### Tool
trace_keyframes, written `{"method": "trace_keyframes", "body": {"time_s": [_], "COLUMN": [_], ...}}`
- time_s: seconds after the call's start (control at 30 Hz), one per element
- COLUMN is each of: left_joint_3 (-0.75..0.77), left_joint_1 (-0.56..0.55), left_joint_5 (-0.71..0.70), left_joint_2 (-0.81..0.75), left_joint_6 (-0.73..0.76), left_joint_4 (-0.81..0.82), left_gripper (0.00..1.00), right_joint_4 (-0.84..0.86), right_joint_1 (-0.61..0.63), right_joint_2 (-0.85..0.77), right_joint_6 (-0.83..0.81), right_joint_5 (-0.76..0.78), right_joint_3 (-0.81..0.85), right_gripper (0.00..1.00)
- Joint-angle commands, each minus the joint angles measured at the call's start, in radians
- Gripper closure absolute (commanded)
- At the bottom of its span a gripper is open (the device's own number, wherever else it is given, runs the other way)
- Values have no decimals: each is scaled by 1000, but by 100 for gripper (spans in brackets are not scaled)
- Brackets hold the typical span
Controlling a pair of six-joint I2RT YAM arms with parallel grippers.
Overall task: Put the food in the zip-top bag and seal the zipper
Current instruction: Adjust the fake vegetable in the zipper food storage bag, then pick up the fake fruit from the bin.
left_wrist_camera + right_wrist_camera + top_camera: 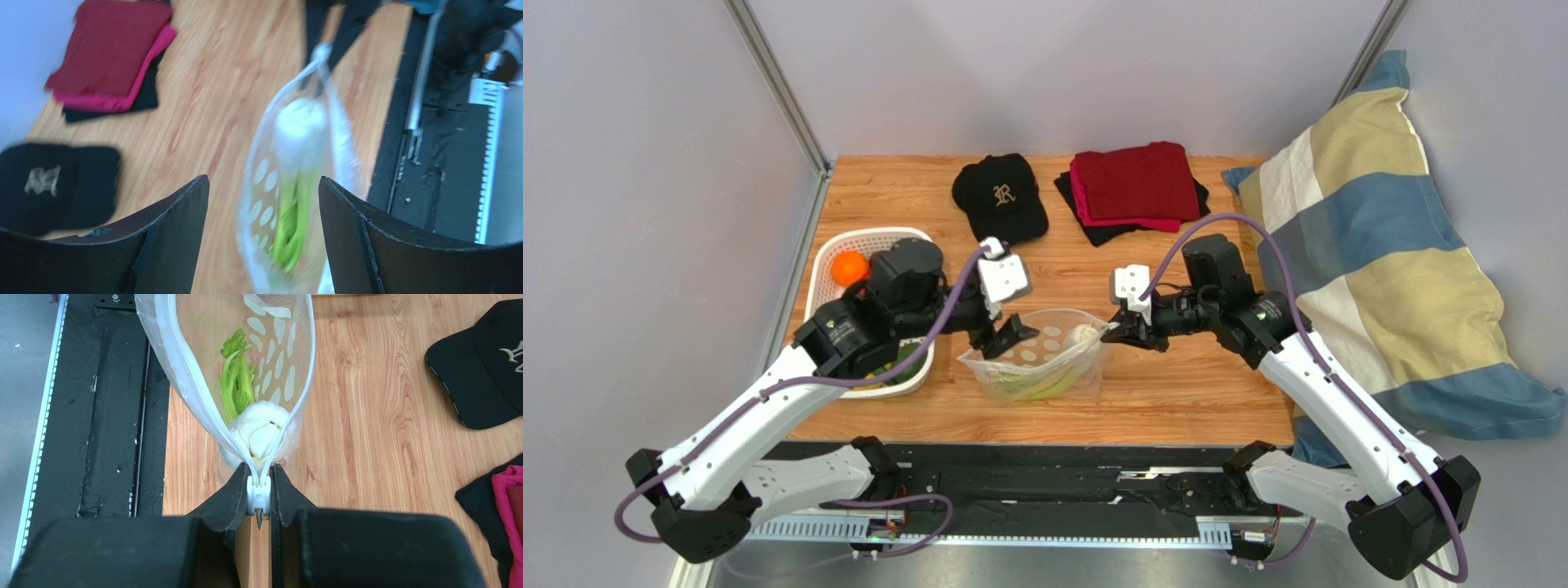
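The clear dotted zip-top bag (1038,358) lies mid-table with its mouth spread wide. Inside it rest two pieces of food, a round white one and a green stalk (236,373), leaves toward the far end. My right gripper (258,471) is shut on the white slider of the zipper (258,493) at the bag's right corner. My left gripper (1014,333) stands open at the bag's left end. In the left wrist view the bag (261,208) shows blurred between the two fingers (184,214) without touching either. An orange (848,268) sits in the white basket (821,251) at the left.
A black cap (999,196) and a stack of red and black cloths (1133,184) lie at the back of the table. A striped pillow (1369,245) leans off the right edge. A black rail (1051,490) runs along the near edge.
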Motion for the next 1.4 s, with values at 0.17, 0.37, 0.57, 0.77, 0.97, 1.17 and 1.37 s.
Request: {"method": "trace_keyframes", "body": {"time_s": [0.17,0.37,0.57,0.77,0.97,1.17,1.37], "left_joint_3": [22,-52,8,85,171,166,65], "left_joint_1": [489,961,1107,1111,1108,1081,1061], "left_joint_5": [-43,-5,-18,-77,-89,-123,-126], "left_joint_2": [-58,34,307,540,735,821,801], "left_joint_6": [-20,213,244,125,63,80,105], "left_joint_4": [-328,-432,-351,-183,-116,-92,-67], "left_gripper": [16,6,1,1,1,1,5], "right_joint_4": [28,12,2,6,6,-5,-11], "right_joint_1": [21,27,32,33,33,33,33], "right_joint_2": [-13,-7,5,0,-6,-12,-9], "right_joint_6": [-24,-44,-37,-36,-39,-40,-50], "right_joint_5": [7,21,30,52,67,75,83], "right_joint_3": [42,37,39,36,37,36,37], "right_gripper": [100,100,100,100,100,100,100]}}
